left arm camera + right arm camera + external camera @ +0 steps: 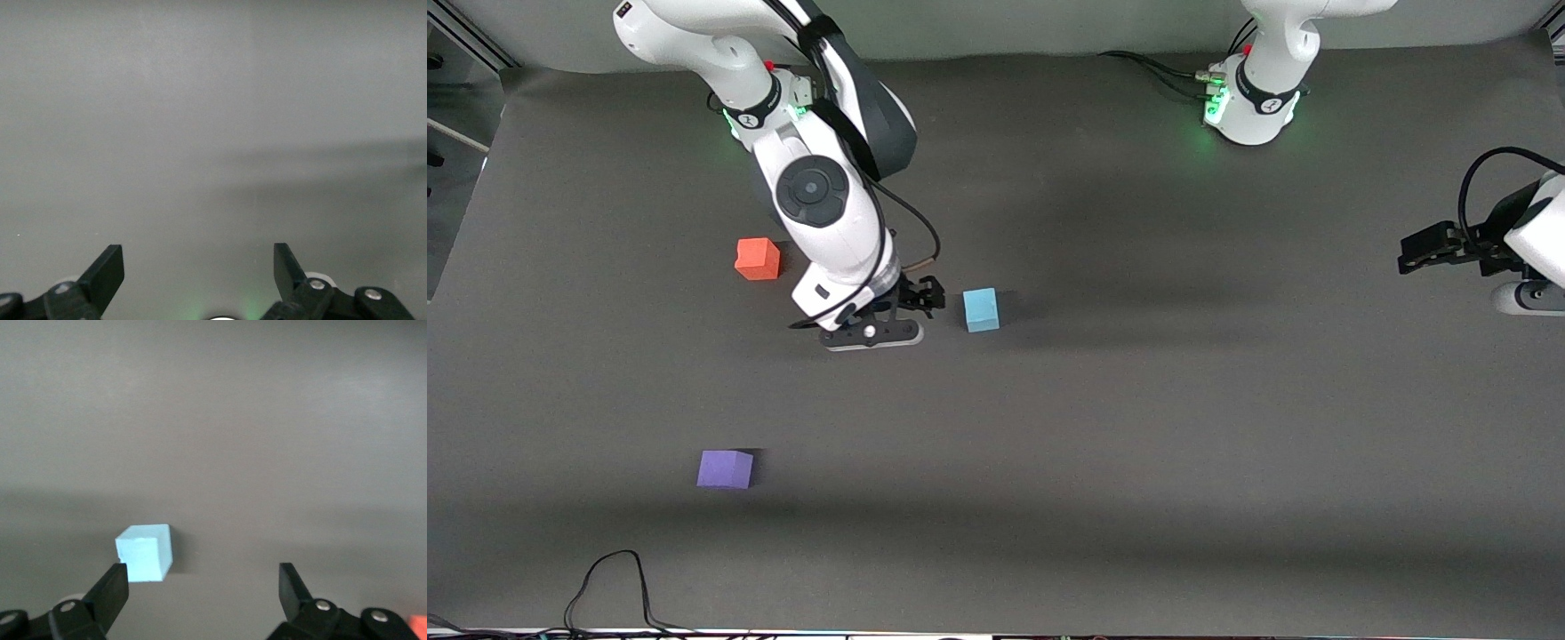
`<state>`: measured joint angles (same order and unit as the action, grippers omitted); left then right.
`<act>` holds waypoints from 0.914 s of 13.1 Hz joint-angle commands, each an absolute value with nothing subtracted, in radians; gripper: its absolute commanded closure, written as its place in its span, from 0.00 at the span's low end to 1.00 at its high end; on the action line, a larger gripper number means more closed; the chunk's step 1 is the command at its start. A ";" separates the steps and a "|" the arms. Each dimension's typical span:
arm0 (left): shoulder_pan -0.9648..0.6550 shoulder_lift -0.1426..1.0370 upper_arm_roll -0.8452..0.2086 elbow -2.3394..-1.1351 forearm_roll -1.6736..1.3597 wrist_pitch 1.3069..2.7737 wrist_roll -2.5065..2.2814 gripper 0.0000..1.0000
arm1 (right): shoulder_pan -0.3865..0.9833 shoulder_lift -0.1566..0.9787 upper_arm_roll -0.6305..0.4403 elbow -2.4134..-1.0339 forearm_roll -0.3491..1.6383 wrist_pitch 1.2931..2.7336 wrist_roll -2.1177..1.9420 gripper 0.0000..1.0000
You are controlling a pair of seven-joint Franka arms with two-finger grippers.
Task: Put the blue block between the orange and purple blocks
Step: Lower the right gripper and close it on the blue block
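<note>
1. Right arm came in from the upper left of the front view and reached down toward mid-frame; right gripper [923, 298] sat high over the dark surface [1183, 427], well above the blue block [981, 309], not touching it.
2. Right gripper was wide open and held nothing. In the right wrist view its two fingers [110, 590] stood well apart, w/ the blue block [144, 552] close to one fingertip and off-centre, not between the jaws.
3. Blue block rested flat on the surface, roughly centre of the front view, a bit left of the middle.
4. Orange block [758, 259] sat upper left of centre in the front view, beside the right arm's forearm, toward the right arm's end of the surface. A sliver of orange [417, 625] showed at the lower right corner of the right wrist view.
5. Purple block [725, 468] lay lower left in the front view, nearer the front camera than the orange one & well apart from it. Gap between those two was bare.
6. Left arm waited at the right edge of the front view; left gripper [1416, 252] hung above the surface there, away from all three blocks.
7. Left gripper was wide open too, nothing in it; left wrist view showed only its fingers [107, 270] and plain grey surface [213, 133].
8. Loose black cable [609, 587] lay at the lower left edge of the front view.
</note>
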<state>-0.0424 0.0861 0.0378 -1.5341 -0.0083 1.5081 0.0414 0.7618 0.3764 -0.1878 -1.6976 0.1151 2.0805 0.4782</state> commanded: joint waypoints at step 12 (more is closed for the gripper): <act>-0.054 0.081 0.044 -1.539 0.002 1.519 0.043 0.00 | 0.934 0.560 -0.193 -1.870 0.195 2.496 0.591 0.00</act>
<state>-0.0426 0.0864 0.0376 -1.5346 -0.0084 1.5081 0.0414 0.9264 0.5558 -0.1871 -1.8584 0.1696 2.4617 0.5810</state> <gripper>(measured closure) 0.000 0.000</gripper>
